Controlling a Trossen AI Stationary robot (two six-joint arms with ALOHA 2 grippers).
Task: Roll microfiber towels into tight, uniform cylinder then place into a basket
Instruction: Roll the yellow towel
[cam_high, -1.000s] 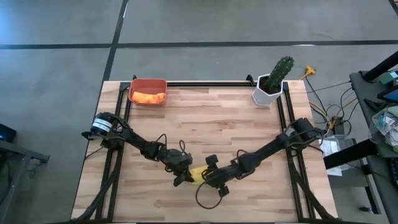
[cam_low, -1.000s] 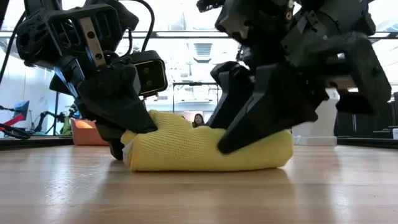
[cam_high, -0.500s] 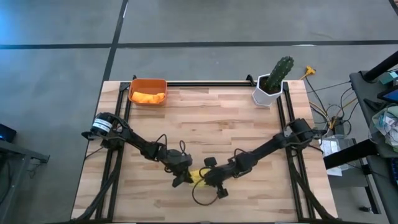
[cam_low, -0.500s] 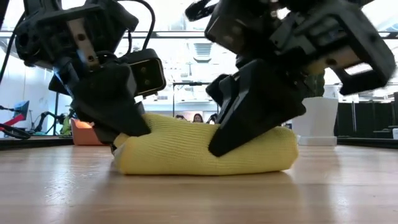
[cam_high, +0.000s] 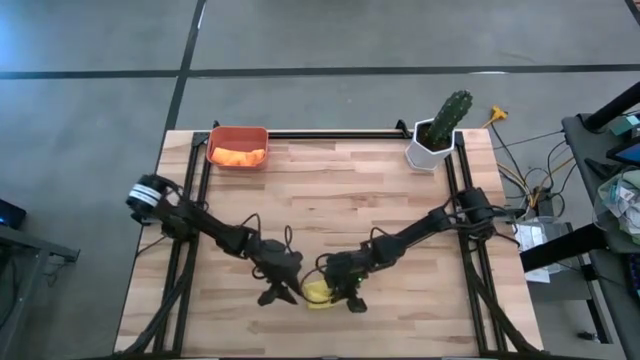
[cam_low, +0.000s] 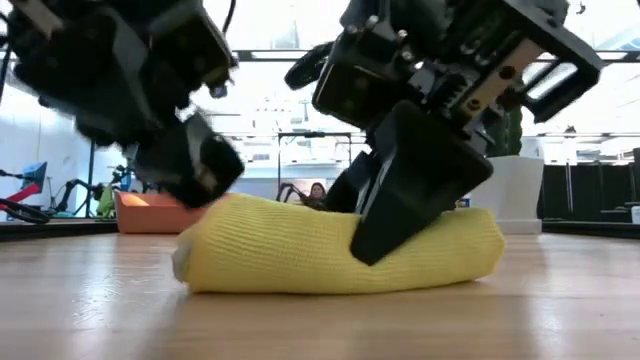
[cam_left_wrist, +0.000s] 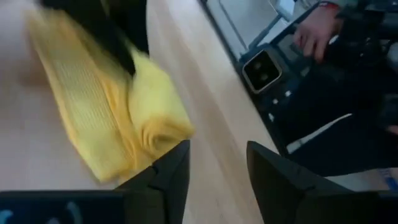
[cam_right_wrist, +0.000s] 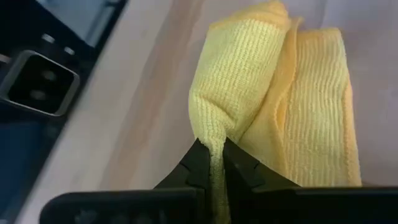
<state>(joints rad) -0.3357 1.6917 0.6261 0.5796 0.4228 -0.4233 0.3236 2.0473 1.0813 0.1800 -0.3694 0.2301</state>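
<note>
On table (cam_high: 380, 230), right fingers (cam_right_wrist: 211, 163) pinching yellow towel (cam_right_wrist: 273, 93)

My left gripper (cam_low: 185, 165) was blurry, my right gripper (cam_high: 345, 297) covered half the yellow towel (cam_high: 318, 293), the basket (cam_low: 150, 212) sat behind.

No legible text, label or number anywhere — none on any surface.
</note>
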